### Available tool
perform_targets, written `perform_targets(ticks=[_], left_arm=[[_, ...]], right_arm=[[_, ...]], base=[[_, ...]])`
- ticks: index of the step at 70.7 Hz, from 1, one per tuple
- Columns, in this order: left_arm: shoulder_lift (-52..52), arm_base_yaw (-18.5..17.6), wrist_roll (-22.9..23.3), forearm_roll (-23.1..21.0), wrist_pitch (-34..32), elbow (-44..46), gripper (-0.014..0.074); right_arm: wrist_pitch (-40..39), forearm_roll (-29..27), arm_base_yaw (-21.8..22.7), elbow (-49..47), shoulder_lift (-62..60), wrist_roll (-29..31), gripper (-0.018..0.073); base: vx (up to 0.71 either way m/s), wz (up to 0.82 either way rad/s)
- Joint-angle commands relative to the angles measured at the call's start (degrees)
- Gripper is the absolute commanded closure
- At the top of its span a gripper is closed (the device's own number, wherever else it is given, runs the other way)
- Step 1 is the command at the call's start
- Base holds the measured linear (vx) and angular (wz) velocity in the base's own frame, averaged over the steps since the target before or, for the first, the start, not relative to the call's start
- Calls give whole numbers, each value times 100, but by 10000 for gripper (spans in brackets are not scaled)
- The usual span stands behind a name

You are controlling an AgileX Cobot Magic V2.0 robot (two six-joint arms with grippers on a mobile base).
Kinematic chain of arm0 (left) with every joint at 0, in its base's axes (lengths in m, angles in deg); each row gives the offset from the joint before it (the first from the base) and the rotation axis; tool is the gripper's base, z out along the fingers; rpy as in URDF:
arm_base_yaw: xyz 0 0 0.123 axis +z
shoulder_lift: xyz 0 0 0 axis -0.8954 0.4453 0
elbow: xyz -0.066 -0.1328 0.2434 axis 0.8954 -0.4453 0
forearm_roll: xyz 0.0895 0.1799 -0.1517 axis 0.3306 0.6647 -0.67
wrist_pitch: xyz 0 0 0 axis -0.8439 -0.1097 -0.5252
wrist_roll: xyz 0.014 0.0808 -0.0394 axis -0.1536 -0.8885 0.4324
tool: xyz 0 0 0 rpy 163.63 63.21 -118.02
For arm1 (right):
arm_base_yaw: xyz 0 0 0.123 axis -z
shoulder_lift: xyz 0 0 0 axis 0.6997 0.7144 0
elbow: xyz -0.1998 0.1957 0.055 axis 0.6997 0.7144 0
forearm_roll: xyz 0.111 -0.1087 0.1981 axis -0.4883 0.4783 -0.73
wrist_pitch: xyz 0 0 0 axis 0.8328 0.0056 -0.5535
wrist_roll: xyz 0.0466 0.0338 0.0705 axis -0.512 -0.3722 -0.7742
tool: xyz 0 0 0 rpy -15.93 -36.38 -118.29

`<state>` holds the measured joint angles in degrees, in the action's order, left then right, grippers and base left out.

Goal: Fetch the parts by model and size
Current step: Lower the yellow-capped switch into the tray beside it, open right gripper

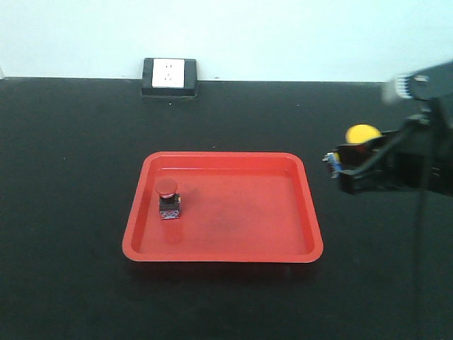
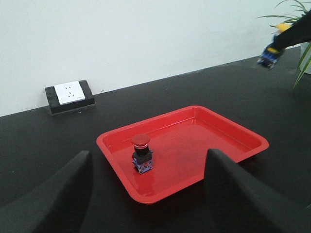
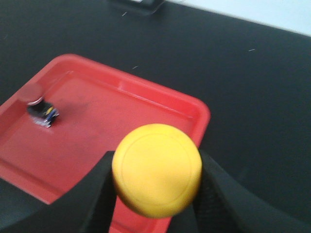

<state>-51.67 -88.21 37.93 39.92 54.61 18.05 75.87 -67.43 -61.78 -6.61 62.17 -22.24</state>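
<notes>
Exterior front view: shallow red plastic tray with rounded corners (image 1: 311, 234) sits mid-table on the matte black tabletop (image 1: 71, 177). Inside it, near the left wall, stands the red-capped mushroom-head push-button switch (image 1: 168, 199), upright on its small black block with a blue base. Rest of the tray floor bare of parts.

At the right edge, the right gripper (image 1: 354, 164) hangs above the table, off the tray's right side and apart from it. Its black fingers are closed on the yellow-capped mushroom-head push-button switch (image 1: 362, 133); the blue base pokes out toward the tray. Some motion blur on the arm.

Right wrist view: yellow cap (image 3: 156, 169) fills the lower centre, pinched from both sides by the dark fingers (image 3: 97, 194). Tray's far-right corner lies below and behind it; red-capped switch (image 3: 38, 103) visible at the far left of the tray, blurred.

Left wrist view: left gripper (image 2: 148, 194) held back from the tray's near edge, its two black fingers spread wide with nothing between them.

White wall socket in a black frame (image 1: 170, 75) rests at the table's back edge, against the pale wall. Green plant leaves (image 2: 299, 39) at the far right of the left wrist view.
</notes>
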Motion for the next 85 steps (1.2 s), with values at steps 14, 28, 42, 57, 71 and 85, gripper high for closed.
perform_targets(ticks=[14,28,42,57,71,85], left_arm=[[52,-39,18,-69,-419,137,137],[52,-39,32,-69,-343,137,137],[52,-39,32,-69,-343,137,137],[52,-39,32,-69,-341,137,137],[52,-39,32,-69,-341,137,137],[52,-39,32,-69,-341,137,137]], right_arm=[[0,-28,-185,-1175,1632,-574,546],[584,-28,-185,-2060,2865,-584,538],[827,-28,-185,-2609,3695,-584,515],[880,-22,-185,-2709,4103,-607,417],[980,23,-185,-2709,4190,-612,193],[919,35,-181,-2729,4001,-623,50]], base=[[0,0],[0,0],[0,0],[0,0],[0,0],[0,0]])
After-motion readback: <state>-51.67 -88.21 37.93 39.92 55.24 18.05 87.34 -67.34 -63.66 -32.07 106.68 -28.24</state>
